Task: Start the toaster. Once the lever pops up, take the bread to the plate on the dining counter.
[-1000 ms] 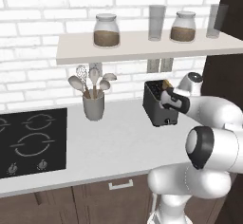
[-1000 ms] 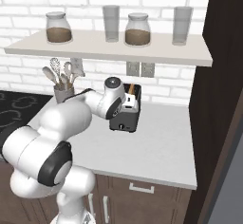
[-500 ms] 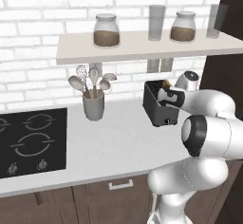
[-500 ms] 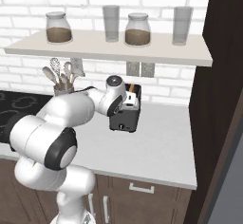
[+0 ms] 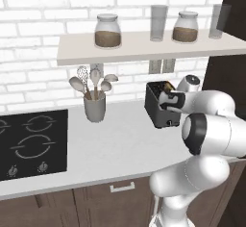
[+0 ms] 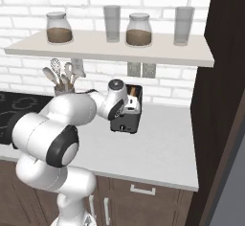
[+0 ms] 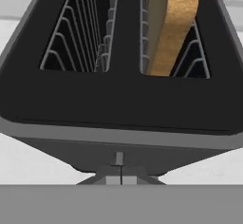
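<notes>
While the bread [image 7: 173, 23] stands in 1 of the toaster's [image 5: 160, 107] 2 slots, the gripper [image 7: 119, 179] hovers above, fingertips pressed together.

White brick kitchen wall with a shelf over a pale worktop.

The wall shelf [image 5: 144, 45] carries two lidded jars [image 5: 107, 30] and two clear glasses [image 5: 159, 23]. Below, a grey utensil crock [image 5: 94, 107] stands near the black hob [image 5: 31, 142]; dark wood cabinets [image 6: 143, 201] and what seems a tall dark panel [image 6: 222, 91] frame the counter.
</notes>
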Robot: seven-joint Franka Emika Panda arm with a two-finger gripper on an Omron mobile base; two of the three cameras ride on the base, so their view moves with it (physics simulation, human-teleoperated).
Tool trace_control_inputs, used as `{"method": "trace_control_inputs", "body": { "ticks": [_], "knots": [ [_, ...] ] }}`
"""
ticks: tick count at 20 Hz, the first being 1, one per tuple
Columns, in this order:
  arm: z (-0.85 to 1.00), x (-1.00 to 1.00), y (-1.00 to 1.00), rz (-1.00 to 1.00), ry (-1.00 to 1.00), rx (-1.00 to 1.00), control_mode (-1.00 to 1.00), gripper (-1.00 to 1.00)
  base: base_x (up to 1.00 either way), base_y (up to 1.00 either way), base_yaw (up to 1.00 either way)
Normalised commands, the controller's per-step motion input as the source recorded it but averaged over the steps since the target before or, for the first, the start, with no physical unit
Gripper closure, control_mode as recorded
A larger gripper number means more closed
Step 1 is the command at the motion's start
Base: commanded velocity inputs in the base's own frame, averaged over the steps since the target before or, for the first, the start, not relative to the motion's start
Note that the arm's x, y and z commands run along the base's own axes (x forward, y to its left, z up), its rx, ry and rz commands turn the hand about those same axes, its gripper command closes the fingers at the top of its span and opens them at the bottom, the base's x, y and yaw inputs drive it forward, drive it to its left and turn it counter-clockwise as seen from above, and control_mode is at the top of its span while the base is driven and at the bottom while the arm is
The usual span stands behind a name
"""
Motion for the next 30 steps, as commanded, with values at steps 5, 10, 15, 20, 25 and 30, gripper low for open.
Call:
{"method": "trace_control_inputs", "body": {
  "ticks": [5, 10, 15, 20, 25, 30],
  "knots": [
    [-0.39, 0.00, 0.00, 0.00, 0.00, 0.00, -1.00, 1.00, 0.00, 0.00, 0.00],
    [-0.48, 0.00, 0.00, -0.01, 0.00, 0.00, -1.00, 1.00, 0.00, 0.00, 0.00],
    [-0.49, 0.00, 0.00, -0.02, 0.00, 0.00, -1.00, 1.00, 0.00, 0.00, 0.00],
    [0.04, -0.51, 0.00, -0.06, -0.08, 0.00, -1.00, 1.00, 0.00, 0.00, 0.00],
    [0.98, -0.74, 0.00, -0.04, -0.20, 0.00, -1.00, 1.00, 0.00, 0.00, 0.00],
    [1.00, -0.21, 0.00, -0.01, -0.06, 0.00, -1.00, 1.00, 0.00, 0.00, 0.00]
  ]
}}
